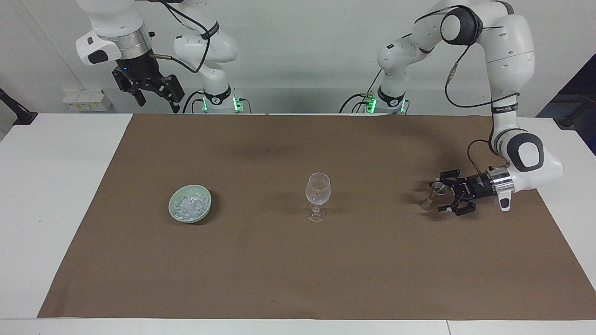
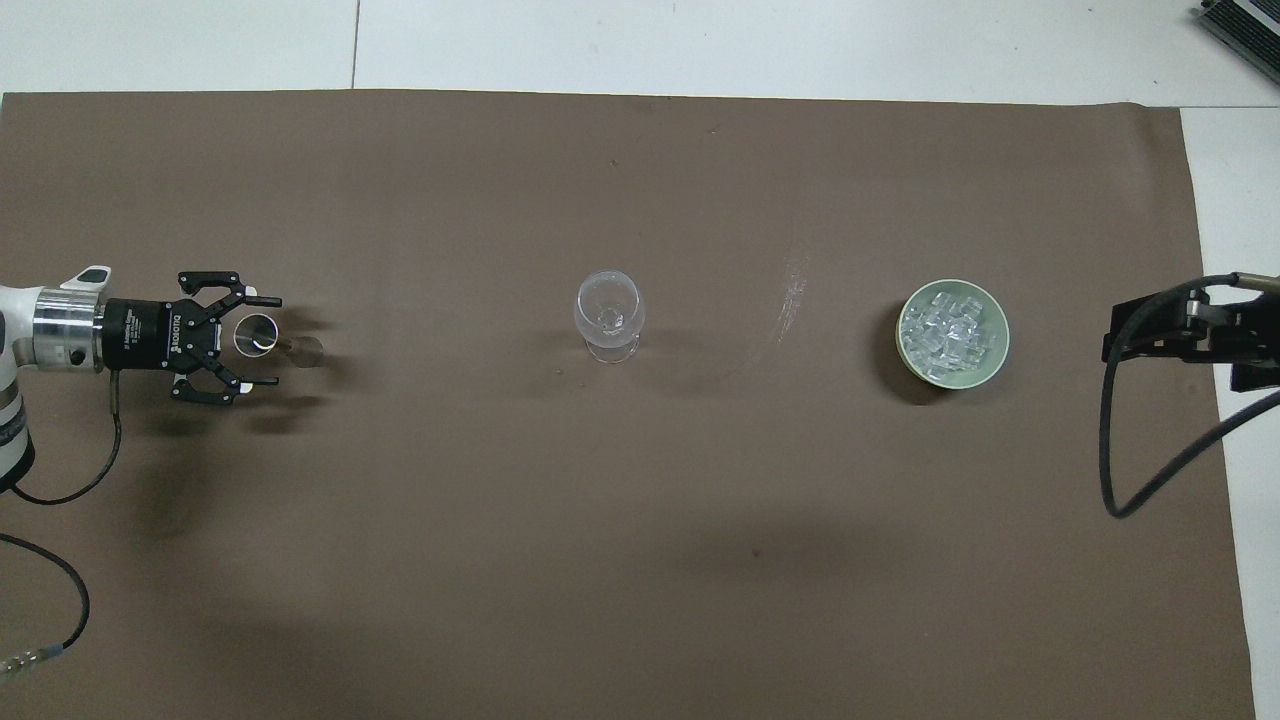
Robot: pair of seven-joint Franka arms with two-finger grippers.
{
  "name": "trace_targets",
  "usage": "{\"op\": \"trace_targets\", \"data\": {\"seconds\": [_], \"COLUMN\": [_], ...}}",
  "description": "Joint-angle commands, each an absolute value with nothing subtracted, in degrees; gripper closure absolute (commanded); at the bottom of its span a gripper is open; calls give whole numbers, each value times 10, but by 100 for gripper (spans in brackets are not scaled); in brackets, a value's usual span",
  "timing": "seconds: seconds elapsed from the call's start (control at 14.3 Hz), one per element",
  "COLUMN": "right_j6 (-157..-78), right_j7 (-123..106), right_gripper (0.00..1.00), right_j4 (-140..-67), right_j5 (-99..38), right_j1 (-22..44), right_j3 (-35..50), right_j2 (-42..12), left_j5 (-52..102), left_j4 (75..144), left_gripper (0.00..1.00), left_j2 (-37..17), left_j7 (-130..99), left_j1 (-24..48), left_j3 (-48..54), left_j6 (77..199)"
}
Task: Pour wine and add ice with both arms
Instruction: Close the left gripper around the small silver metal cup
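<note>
An empty clear wine glass (image 1: 318, 188) stands upright at the middle of the brown mat; it also shows in the overhead view (image 2: 609, 310). A small metal jigger (image 1: 434, 191) (image 2: 258, 334) stands toward the left arm's end. My left gripper (image 1: 439, 195) (image 2: 272, 340) lies level just above the mat, open, with one finger on each side of the jigger, not closed on it. The ice (image 1: 188, 204) (image 2: 950, 330) is heaped in a pale green bowl (image 1: 208, 199) (image 2: 1003, 335) toward the right arm's end. My right gripper (image 1: 157, 101) (image 2: 1180, 335) waits open, raised near its base.
The brown mat (image 1: 298, 260) covers most of the white table (image 1: 46, 186). A black cable (image 2: 1120, 480) hangs from the right arm over the mat's edge. Another cable (image 2: 60, 480) trails from the left arm.
</note>
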State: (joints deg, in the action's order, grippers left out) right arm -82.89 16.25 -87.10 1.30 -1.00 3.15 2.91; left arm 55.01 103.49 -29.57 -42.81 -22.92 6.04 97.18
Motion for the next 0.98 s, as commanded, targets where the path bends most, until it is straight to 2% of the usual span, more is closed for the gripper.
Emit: {"op": "trace_targets", "data": {"seconds": [0.0, 0.14, 0.42, 0.91], "right_j6": [-819, -819, -819, -820], "right_j7": [150, 150, 150, 150], "right_gripper": [0, 0, 0, 0], "right_j4": [-866, -865, -866, -865], "right_j5": [0, 0, 0, 0], "right_j1": [-18, -18, -18, -20], "right_j3": [34, 34, 34, 33], "right_j2": [29, 29, 29, 28], "left_j5": [564, 564, 570, 571], "left_j4": [1070, 1075, 1084, 1084], "left_gripper": [0, 0, 24, 45], "left_j2": [-272, -271, -265, -265], "left_j7": [-396, -392, -388, -384], "left_j1": [-224, -227, -227, -225], "left_j3": [54, 54, 54, 54], "left_j6": [982, 981, 980, 981]}}
